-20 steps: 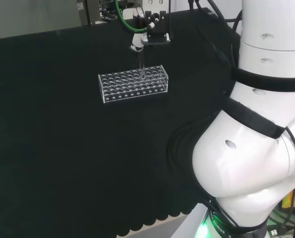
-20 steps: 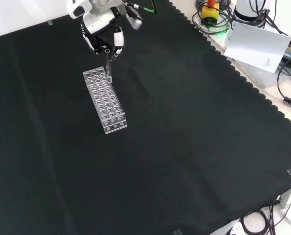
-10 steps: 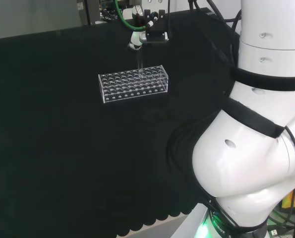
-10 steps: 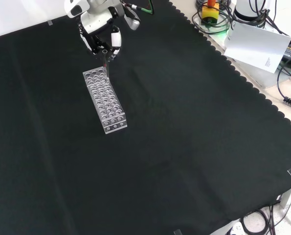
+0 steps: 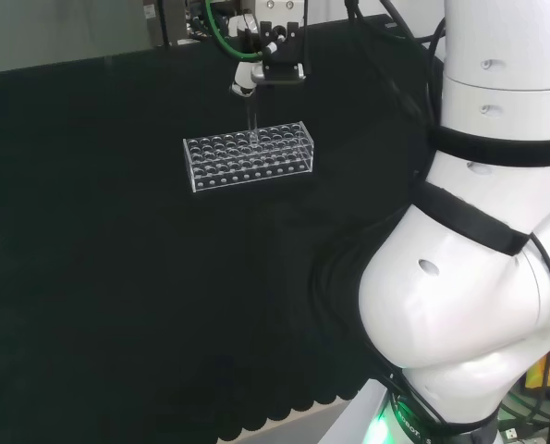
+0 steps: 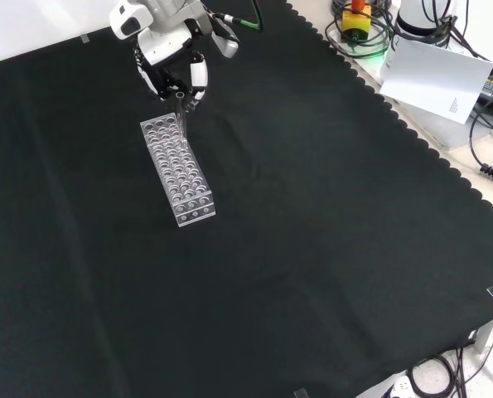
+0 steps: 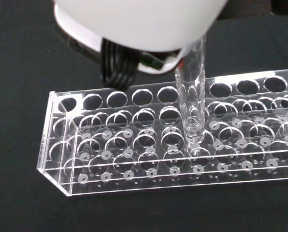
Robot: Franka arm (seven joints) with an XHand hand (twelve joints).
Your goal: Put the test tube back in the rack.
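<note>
1. Toward the far side of the bench in the head view: one clear rack (image 5: 248,155), long axis running left to right, standing flat on the black cloth (image 5: 117,277).
2. Hand (image 5: 254,69): poised just above the rack's far edge, its fingers curled round the upper end of the test tube (image 5: 252,120), which hangs upright.
3. Tube position: in the wrist view the test tube (image 7: 192,92) has its rounded lower end above the holes of the rack (image 7: 134,145), over a middle row; it is not yet in a hole.
4. Front view, same items: rack (image 6: 177,170) lies near the upper left, running from far to near, with the hand (image 6: 173,62) at its far end and the tube (image 6: 181,112) showing as a thin clear stick over the far holes.
5. Open room: bare cloth (image 6: 312,249) lies on all sides of the rack, widest to the right and near side in the front view; the scalloped cloth edge (image 6: 412,133) is well apart from the rack.
6. View differences: the wrist view shows the separate holes and the tube's tip most closely; the front view alone shows the cloth's far right border, a white sheet (image 6: 437,79) and cables (image 6: 362,33) beyond it; the head view shows the arm's white links (image 5: 478,277) at its right.
</note>
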